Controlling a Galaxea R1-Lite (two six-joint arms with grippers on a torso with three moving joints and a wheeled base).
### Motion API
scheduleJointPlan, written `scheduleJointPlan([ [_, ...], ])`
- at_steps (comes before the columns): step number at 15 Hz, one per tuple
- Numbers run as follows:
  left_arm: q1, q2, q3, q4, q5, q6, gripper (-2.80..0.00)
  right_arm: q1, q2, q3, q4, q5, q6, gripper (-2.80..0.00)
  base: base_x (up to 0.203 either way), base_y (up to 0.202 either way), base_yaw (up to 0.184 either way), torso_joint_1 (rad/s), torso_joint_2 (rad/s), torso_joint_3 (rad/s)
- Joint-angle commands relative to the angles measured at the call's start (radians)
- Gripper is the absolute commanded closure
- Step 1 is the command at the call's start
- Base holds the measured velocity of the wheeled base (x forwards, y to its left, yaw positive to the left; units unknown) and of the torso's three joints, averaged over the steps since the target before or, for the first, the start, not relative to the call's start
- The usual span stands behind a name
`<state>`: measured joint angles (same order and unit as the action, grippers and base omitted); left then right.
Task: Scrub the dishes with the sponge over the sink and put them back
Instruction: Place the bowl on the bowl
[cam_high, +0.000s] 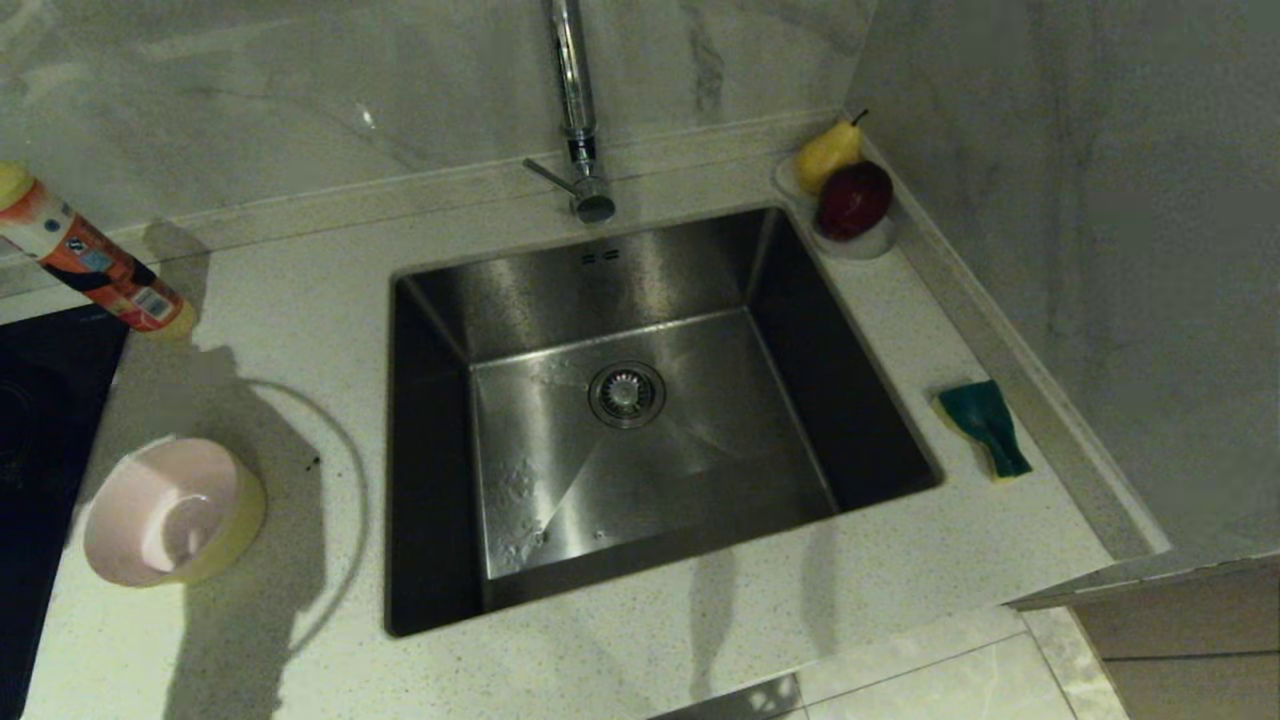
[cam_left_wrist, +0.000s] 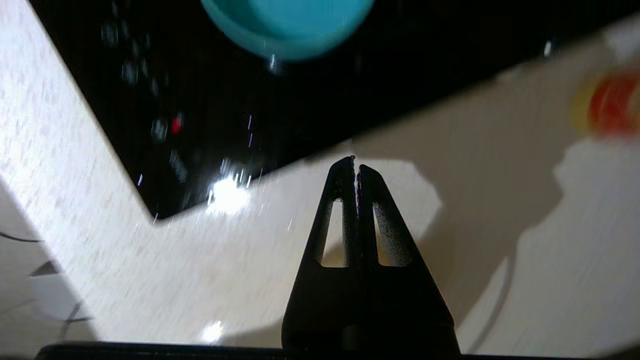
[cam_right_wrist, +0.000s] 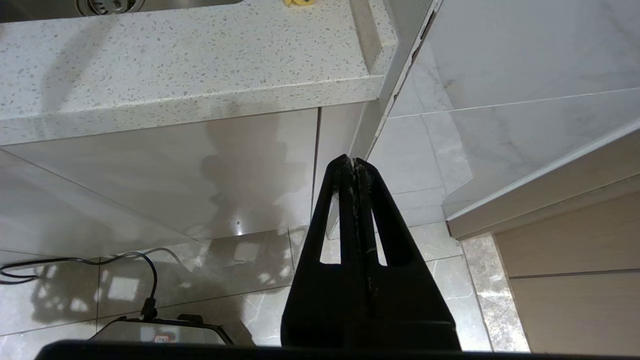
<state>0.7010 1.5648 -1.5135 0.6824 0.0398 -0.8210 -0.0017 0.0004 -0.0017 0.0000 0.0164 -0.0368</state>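
The pale pink bowl (cam_high: 165, 510) sits nested in the yellow bowl (cam_high: 248, 508) on the counter left of the sink (cam_high: 640, 400). In the left wrist view the light blue bowl (cam_left_wrist: 287, 25) stands on the black cooktop (cam_left_wrist: 225, 110). My left gripper (cam_left_wrist: 356, 162) is shut and empty over the counter, close to the cooktop's edge and apart from the blue bowl. The sponge (cam_high: 985, 425) lies green face up on the counter right of the sink. My right gripper (cam_right_wrist: 354, 162) hangs shut and empty out past the counter's front edge. Neither gripper shows in the head view.
A tall chrome tap (cam_high: 575, 110) rises behind the sink. A clear dish (cam_high: 868, 243) with a pear and a dark red fruit sits at the back right corner. An orange and white bottle (cam_high: 95, 265) stands at the back left beside the cooktop (cam_high: 40, 400). Walls close the back and right.
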Motion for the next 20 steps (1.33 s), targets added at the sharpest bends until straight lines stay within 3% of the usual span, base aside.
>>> scheduleJointPlan([
  [1, 0.035, 0.120, -0.118, 0.030, 0.000, -0.016, 0.00, 0.000, 0.001, 0.000, 0.000, 0.000, 0.000, 0.00, 0.000, 0.000, 0.000, 0.000, 0.00, 0.000],
  [6, 0.144, 0.305, -0.347, 0.124, -0.006, -0.045, 0.00, 0.000, 0.001, 0.000, 0.000, 0.000, 0.000, 0.00, 0.000, 0.000, 0.000, 0.000, 0.00, 0.000],
  [7, 0.159, 0.332, -0.357, 0.126, -0.006, -0.045, -2.80, 0.000, 0.001, 0.000, 0.000, 0.000, 0.000, 0.00, 0.000, 0.000, 0.000, 0.000, 0.00, 0.000],
  [12, 0.213, 0.412, -0.363, 0.124, -0.017, -0.044, -2.80, 0.000, 0.001, 0.000, 0.000, 0.000, 0.000, 0.00, 0.000, 0.000, 0.000, 0.000, 0.00, 0.000],
  [14, 0.229, 0.422, -0.361, 0.127, -0.063, -0.047, -2.80, 0.000, 0.001, 0.000, 0.000, 0.000, 0.000, 0.00, 0.000, 0.000, 0.000, 0.000, 0.00, 0.000],
  [20, 0.247, 0.422, -0.358, 0.161, -0.102, -0.045, -2.80, 0.000, 0.001, 0.000, 0.000, 0.000, 0.000, 0.00, 0.000, 0.000, 0.000, 0.000, 0.00, 0.000],
])
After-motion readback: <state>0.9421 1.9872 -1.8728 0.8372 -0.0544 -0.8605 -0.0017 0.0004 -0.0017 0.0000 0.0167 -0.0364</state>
